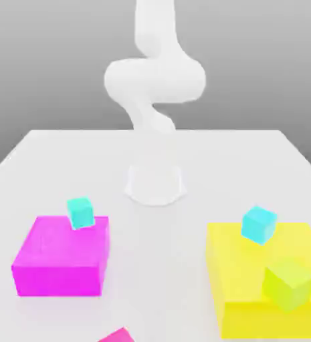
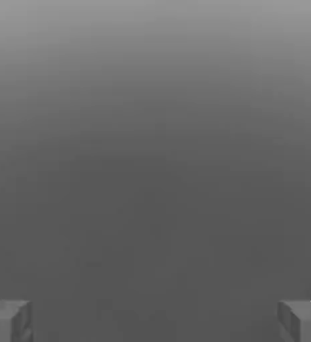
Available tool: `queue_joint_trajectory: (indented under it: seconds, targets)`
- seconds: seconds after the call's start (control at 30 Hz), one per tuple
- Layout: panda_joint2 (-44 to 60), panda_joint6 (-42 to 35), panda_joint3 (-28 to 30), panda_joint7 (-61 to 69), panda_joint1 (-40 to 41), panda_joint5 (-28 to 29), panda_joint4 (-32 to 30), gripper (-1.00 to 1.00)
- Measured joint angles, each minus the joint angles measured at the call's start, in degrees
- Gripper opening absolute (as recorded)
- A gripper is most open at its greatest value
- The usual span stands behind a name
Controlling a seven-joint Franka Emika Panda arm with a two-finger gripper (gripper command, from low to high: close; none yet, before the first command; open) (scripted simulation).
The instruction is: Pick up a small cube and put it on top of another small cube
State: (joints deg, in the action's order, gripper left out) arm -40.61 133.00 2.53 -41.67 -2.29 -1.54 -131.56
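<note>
Exterior view: white bench; landmark, large yellow block. Lime cube rests on the block's near part; one cyan cube on its far edge. Small magenta cube lies on the bench well to the block's left, at the near edge. Pincer wide, empty, aimed at grey background. Step: approach not begun. Next: descend over the magenta cube.
</note>
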Motion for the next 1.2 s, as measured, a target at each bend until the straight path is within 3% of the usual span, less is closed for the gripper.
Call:
queue_joint_trajectory:
  seconds: [0.37, 0.63, 0.8, 1.03, 1.17, 1.2]
  targets:
    - [23.26, 5.37, 9.39, 19.73, -7.81, -8.58, 0.99, 0.0]
    - [39.84, 9.21, 11.33, 33.45, -8.79, -14.15, 1.71, 0.0]
    - [49.56, 12.16, 11.21, 39.94, -7.99, -14.62, 1.97, 0.0]
    - [61.95, 17.31, 11.71, 45.4, -6.96, -10.48, 2.18, 0.0]
    - [70.29, 23.34, 9.02, 47.94, -4.69, -12.73, 3.84, 0.0]
    - [71.41, 24.17, 8.55, 48.25, -4.31, -13.13, 4.08, -1.0]
